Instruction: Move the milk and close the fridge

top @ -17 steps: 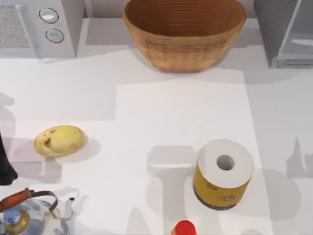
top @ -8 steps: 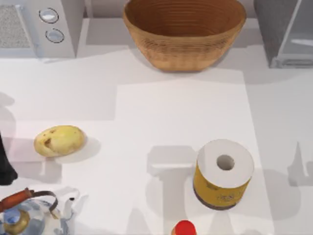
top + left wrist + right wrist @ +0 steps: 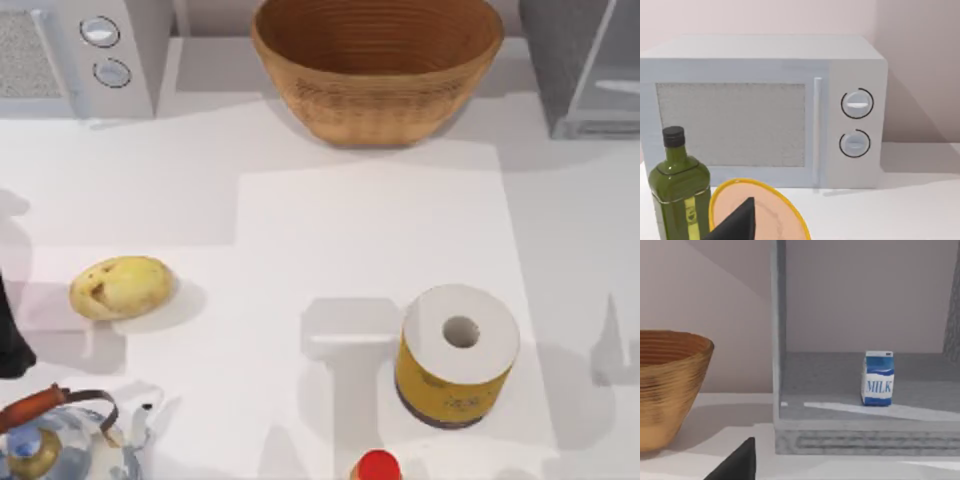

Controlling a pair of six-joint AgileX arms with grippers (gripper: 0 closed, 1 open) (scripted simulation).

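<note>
The milk [image 3: 877,378], a small blue and white carton, stands upright on the floor inside the open fridge [image 3: 865,440]. In the top view the fridge [image 3: 560,50] sits at the back right corner, partly cut off, with its open front showing. A dark part of my right gripper [image 3: 737,462] juts into the right wrist view, well short of the fridge and holding nothing that I can see. My left arm [image 3: 8,345] is parked at the table's left edge, and its gripper [image 3: 740,222] faces the microwave.
A woven basket [image 3: 377,65] stands at the back centre and a microwave [image 3: 85,55] at the back left. A potato [image 3: 121,287], a yellow-wrapped paper roll [image 3: 457,355], a kettle [image 3: 55,440] and a red cap [image 3: 378,466] lie nearer. An oil bottle [image 3: 679,195] and plate [image 3: 775,215] sit before the microwave.
The arm shadow near the table's right edge has drifted slightly to the right. No object has moved.
</note>
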